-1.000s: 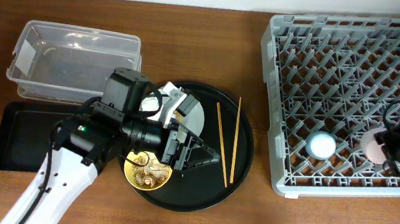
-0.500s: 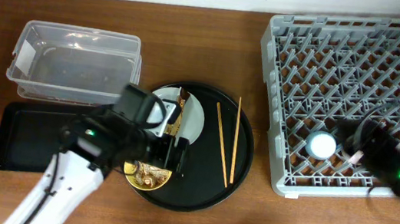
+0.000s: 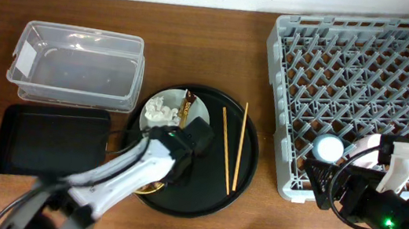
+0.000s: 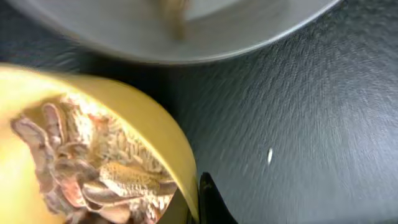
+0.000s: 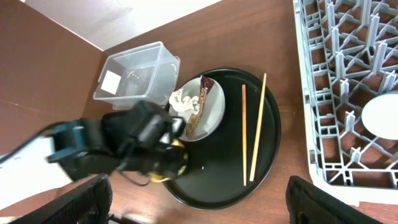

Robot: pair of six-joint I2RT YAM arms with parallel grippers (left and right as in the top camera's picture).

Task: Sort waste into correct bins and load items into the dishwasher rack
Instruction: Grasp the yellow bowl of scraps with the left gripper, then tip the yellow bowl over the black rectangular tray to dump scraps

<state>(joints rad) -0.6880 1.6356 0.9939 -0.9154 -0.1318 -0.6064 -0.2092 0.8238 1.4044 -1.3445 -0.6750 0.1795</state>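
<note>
— Where is the yellow bowl [image 4: 146,121]?
— On the round black tray [image 3: 242,175], just beside the plate [image 3: 203,114], with dry nut shells [image 4: 93,168] inside. The left gripper [image 3: 186,153] is at its rim; it is clamped. The right gripper [image 5: 202,206] gapes, empty.
— Where to hold it?
— The rim, I'd judge: stiff, smooth, probably slippery.

Nothing legible anywhere except "GOLD" on the wrapper on the plate, no other brand, number or sign; the white sticker [image 3: 27,56] on the clear tub [image 3: 75,78], near the table's [image 3: 198,42] far left corner, is too small to read.
</note>
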